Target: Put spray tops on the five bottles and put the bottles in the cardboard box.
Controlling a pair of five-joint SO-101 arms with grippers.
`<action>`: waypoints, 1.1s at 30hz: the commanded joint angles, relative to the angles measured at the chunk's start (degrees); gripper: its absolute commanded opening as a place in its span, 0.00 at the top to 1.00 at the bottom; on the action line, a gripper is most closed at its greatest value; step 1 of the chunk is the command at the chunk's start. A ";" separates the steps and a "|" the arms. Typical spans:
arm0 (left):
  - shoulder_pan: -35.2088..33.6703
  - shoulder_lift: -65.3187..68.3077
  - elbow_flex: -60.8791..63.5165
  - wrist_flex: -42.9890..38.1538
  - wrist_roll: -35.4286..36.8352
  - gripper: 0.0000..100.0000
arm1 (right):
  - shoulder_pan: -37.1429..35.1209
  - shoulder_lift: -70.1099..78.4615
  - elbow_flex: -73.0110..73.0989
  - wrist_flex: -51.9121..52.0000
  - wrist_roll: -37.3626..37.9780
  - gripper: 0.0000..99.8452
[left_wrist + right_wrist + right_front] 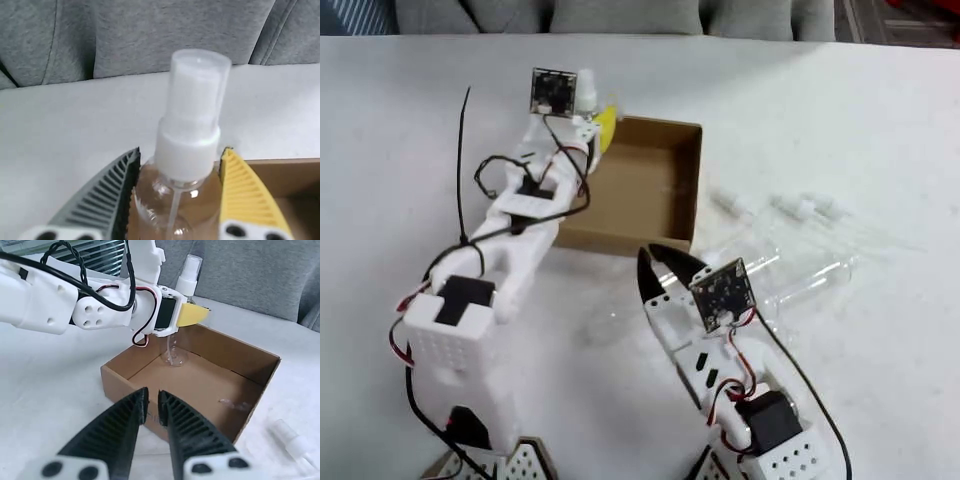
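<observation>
- One bottle (pixel 175 205) with its spray top (pixel 192 125) fitted is standing upright, and the left gripper (pixel 181 155) is pinching it at the shoulder.
- It is hanging at the far corner of the cardboard box (pixel 125 377). Its base is sitting below the rim, and I can't tell if it is touching the floor.
- Right gripper (pixel 152 392) is hovering by the box's near wall, with its fingers all but pressed together and gripping nothing.
- Several bare bottles (pixel 800 275) and loose spray tops (pixel 800 208) are lying on the table (pixel 880 120) beside the box.
</observation>
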 commanded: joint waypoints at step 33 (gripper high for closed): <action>-3.65 -7.16 2.29 1.49 5.36 0.65 | 0.48 0.66 -0.53 -1.19 0.88 0.98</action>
